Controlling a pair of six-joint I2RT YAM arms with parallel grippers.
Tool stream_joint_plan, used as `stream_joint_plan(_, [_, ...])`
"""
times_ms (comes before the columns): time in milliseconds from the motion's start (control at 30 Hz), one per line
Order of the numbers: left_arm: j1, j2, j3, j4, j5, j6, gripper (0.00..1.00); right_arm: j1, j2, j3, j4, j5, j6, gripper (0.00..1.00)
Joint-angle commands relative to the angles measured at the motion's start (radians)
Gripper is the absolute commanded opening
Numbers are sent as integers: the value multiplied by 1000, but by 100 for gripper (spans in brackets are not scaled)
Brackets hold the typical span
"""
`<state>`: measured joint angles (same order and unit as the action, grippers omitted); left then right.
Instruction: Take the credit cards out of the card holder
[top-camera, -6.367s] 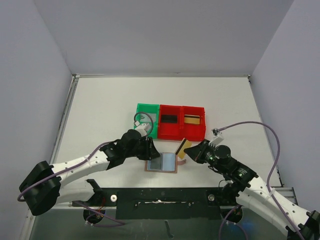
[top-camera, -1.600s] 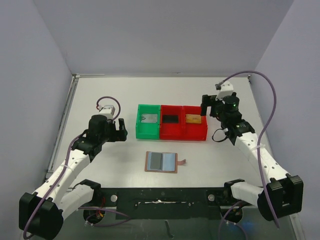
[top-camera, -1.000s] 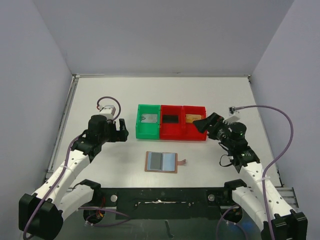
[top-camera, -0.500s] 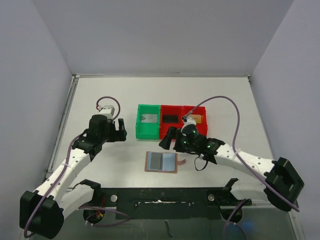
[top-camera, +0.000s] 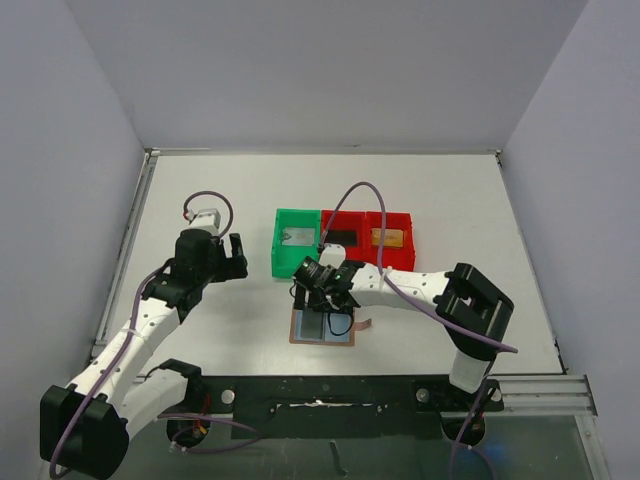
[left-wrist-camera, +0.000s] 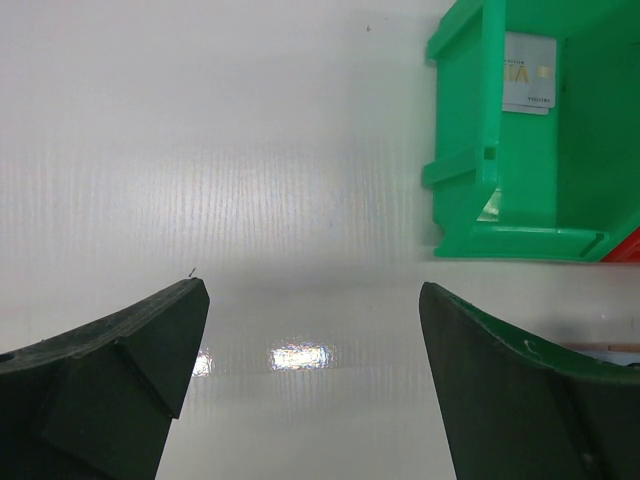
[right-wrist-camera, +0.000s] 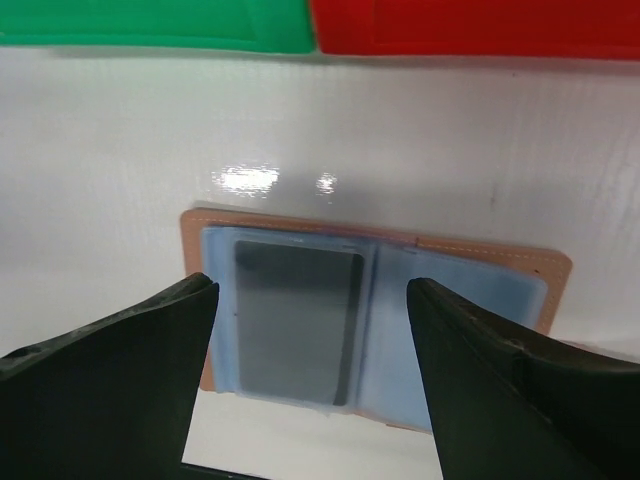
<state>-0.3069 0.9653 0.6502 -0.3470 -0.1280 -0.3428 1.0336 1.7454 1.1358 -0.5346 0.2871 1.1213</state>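
The left claw (left-wrist-camera: 312, 300) hangs over the bare white table (top-camera: 200, 190) with its two fingers spread wide and nothing between them but tabletop. Ahead of it and off to its right stands the green bin (left-wrist-camera: 470, 170), apart from the fingertips. A silver-grey card (left-wrist-camera: 528, 72) lies flat on the bin's floor, towards the wall farthest from the claw.

Next comes the card holder (right-wrist-camera: 560, 275), lying open and flat on the table, its tan edge framing two pale blue pockets. The right claw (right-wrist-camera: 312, 290) is over it – fingers spread, gripping nothing. Seen from the wrist, the left fingertip sits over the holder's left edge and the right fingertip over the right pocket, so the left pocket lies in the gap between them. In that left pocket, directly between and just ahead of the tips, is a dark card (right-wrist-camera: 298, 325), tucked in behind the plastic. The right pocket shows only pale blue. Whether the fingertips touch the holder cannot be told – they may be just above it.

Beyond the right claw's tips, across a strip of bare table, run the near walls of the green bin and the red bins (top-camera: 365, 262), which stand side by side and touching. Ahead of this claw and to its right, a black card (top-camera: 341, 238) lies in the first red compartment and a gold-tan card (top-camera: 388, 238) in the second, both well clear of the fingers.
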Motion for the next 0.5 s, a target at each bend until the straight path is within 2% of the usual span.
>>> stream_joint_plan(0, [8, -17, 17, 55, -9, -9, 88, -5, -25, 26, -80, 65, 43, 76])
stream_joint_plan(200, [8, -14, 16, 61, -7, -6, 88, -5, -18, -2, -28, 2, 10, 72])
stream_joint_plan(467, [7, -20, 11, 68, -5, -4, 88, 0, 31, 41, -58, -3, 4, 70])
